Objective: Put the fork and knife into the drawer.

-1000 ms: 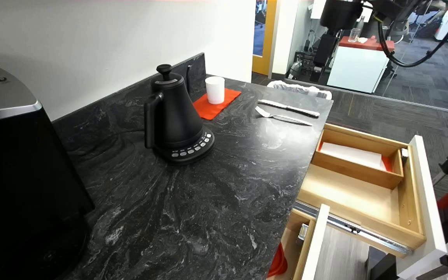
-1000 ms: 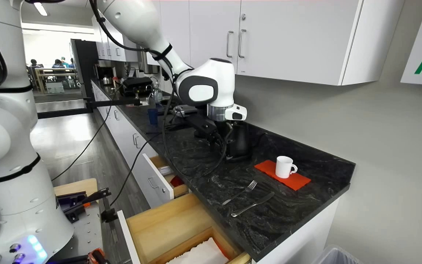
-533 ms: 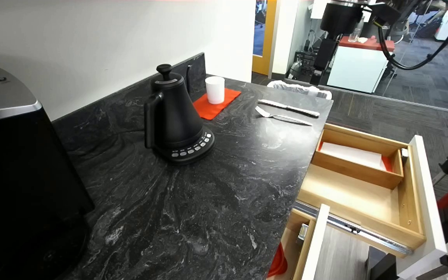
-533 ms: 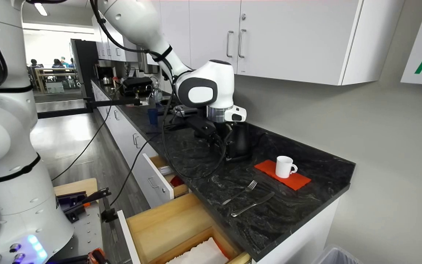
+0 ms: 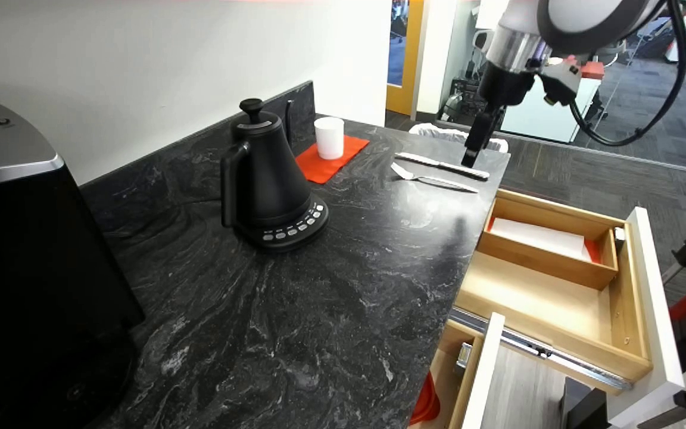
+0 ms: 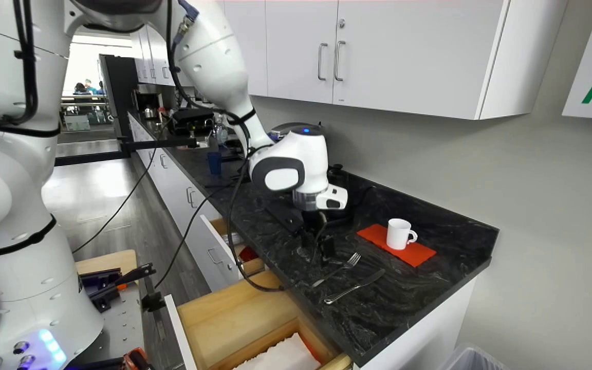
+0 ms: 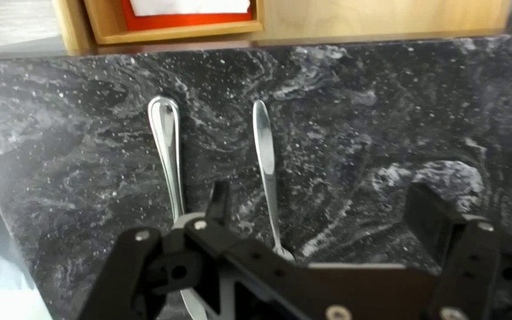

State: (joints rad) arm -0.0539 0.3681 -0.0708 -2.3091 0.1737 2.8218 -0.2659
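The black two-fingered gripper [image 7: 322, 211] hangs above the black countertop with pale grey swirls [image 5: 319, 310], its dark fingers [image 7: 431, 222] spread wide apart. In the wrist view the slim silver-grey metal fork [image 7: 265, 146] shows in the gap between them, closer to the left finger, its prong end partly hidden by the gripper; the slim silver-grey metal knife [image 7: 166, 133] lies farther left, its middle covered by that finger. Both lie flat on the countertop, side by side and apart, their handles toward the edge next to the shallow light-wood drawer [image 6: 234, 303]. In an exterior view the drawer is pulled out at the right, and a small open wooden box [image 5: 548, 256] at its far end holds a white sheet [image 5: 542, 238] over something red. A white handled mug [image 6: 398, 234] stands upright on a flat orange-red rectangular sheet [image 6: 419, 255], to the right of the fork and knife and farther back in an exterior view. A matte black kettle [image 5: 268, 173] stands upright to the near left of that sheet in an exterior view, with a silver-and-black machine [image 5: 15, 149] at the near left. Nearer than the drawer is a second, white-fronted drawer [image 5: 486, 369], also pulled out, with a red item [image 5: 426, 402] inside.
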